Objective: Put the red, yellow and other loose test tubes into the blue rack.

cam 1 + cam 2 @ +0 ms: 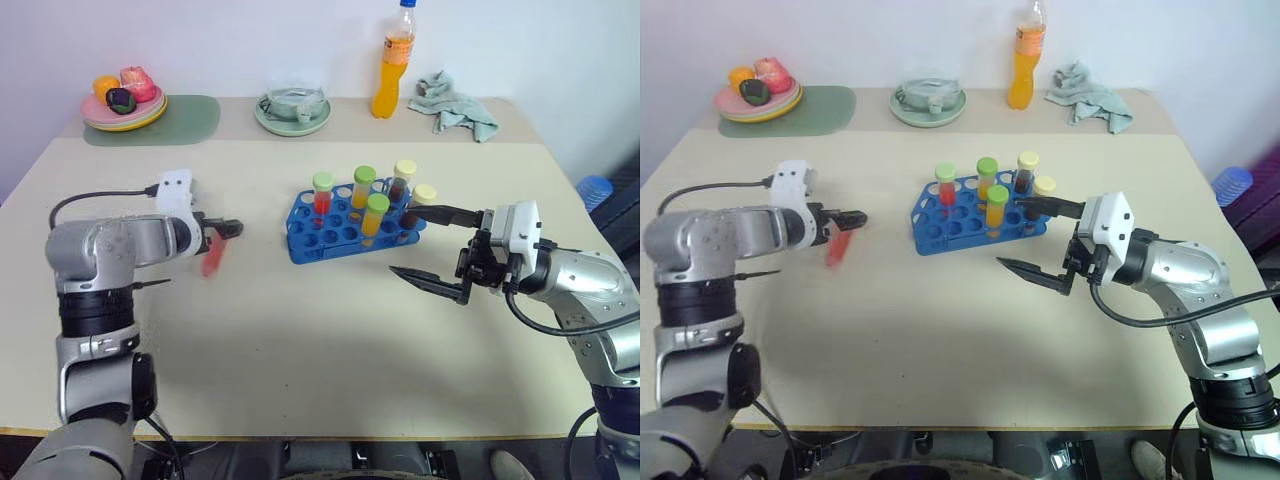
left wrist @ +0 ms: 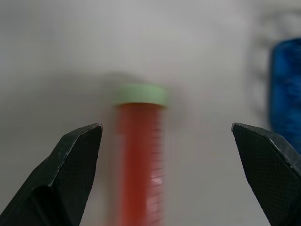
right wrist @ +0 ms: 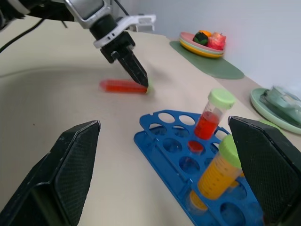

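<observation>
With fingers spread wide and empty, the left gripper (image 2: 167, 176) hovers over a loose red test tube (image 1: 211, 259) at nine o'clock of the blue rack (image 1: 352, 228), the right gripper (image 1: 425, 246) likewise wide and empty.

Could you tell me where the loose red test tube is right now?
The red test tube lies on the table, left of the blue rack, under the open left gripper.

Beige table (image 1: 300, 350) against a plain pale wall (image 1: 250, 40), evenly lit.

Fruit plate (image 1: 125, 112), bowl (image 1: 293, 108), bottle (image 1: 394, 62), cloth (image 1: 455, 105).
</observation>
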Tool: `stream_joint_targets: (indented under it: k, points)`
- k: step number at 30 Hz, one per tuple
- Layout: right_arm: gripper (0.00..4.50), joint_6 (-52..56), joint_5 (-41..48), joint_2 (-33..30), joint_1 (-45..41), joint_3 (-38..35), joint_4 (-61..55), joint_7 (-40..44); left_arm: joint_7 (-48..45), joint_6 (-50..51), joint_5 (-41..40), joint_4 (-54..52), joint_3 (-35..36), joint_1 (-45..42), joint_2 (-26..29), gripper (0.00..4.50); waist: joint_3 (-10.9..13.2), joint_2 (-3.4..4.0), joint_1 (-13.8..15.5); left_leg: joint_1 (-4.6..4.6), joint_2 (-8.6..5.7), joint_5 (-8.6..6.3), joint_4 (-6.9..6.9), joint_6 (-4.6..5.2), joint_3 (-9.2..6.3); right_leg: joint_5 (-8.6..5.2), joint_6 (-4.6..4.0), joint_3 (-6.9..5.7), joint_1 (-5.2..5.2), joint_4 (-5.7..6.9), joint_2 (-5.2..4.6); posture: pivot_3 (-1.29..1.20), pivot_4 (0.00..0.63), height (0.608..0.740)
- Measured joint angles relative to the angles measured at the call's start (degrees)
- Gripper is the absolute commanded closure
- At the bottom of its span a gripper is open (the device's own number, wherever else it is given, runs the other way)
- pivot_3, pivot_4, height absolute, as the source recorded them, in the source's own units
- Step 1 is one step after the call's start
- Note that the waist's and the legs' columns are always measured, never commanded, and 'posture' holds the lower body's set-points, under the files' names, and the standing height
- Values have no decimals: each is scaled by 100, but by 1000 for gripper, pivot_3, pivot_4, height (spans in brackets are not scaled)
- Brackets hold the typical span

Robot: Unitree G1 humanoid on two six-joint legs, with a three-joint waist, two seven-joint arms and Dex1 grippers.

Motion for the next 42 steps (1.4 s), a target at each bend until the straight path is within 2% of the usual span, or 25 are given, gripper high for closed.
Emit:
stream_joint_targets:
  k: [6,14,17,23,30,35,39,42]
  points:
    - [48,-4,-22,118,86,-9,-84,-122,-252,210,388,518,-453,-416,252,0,1,-1,0,1,1,5,-2,-10,-1,0,0,3,-3,6,0,0,150,740]
    - [48,19,-23,163,197,-33,-211,-313,-541,241,871,1161,-869,-811,274,0,2,-3,11,0,-1,5,0,-10,-1,1,2,3,-2,6,-7,0,150,740]
    - [0,27,-23,163,251,-35,-238,-365,-678,315,965,1210,-954,-868,307,773,2,-3,9,0,-1,5,-2,-10,-1,1,2,4,-3,6,-7,0,150,740]
    - [0,87,-21,166,275,-35,-310,-450,-934,499,1054,1126,-1162,-821,431,3633,2,-3,-4,1,-1,5,2,-10,-1,1,2,6,-3,13,-8,0,150,740]
    - [0,96,-20,207,270,-35,-299,-464,-1106,715,965,569,-1150,-480,650,3633,2,-3,-16,1,0,5,2,-10,-1,1,2,11,-4,15,-9,0,150,740]
    - [0,110,-21,252,253,-31,-277,-480,-1386,593,721,-485,-818,273,858,3633,2,-3,-5,0,1,6,3,-11,-1,1,0,13,-6,18,-15,0,150,740]
    - [0,155,-19,285,410,-59,-278,-531,-2170,-721,346,-2016,-227,1640,892,3633,2,-3,-6,0,2,5,-4,-13,0,0,-5,17,-6,8,-27,0,150,740]
    - [0,225,-21,360,575,-66,-271,-621,-2859,-1391,-129,-2723,30,2273,798,3633,1,-2,22,0,3,5,-4,-15,-2,-9,-29,12,-5,5,-33,0,150,740]
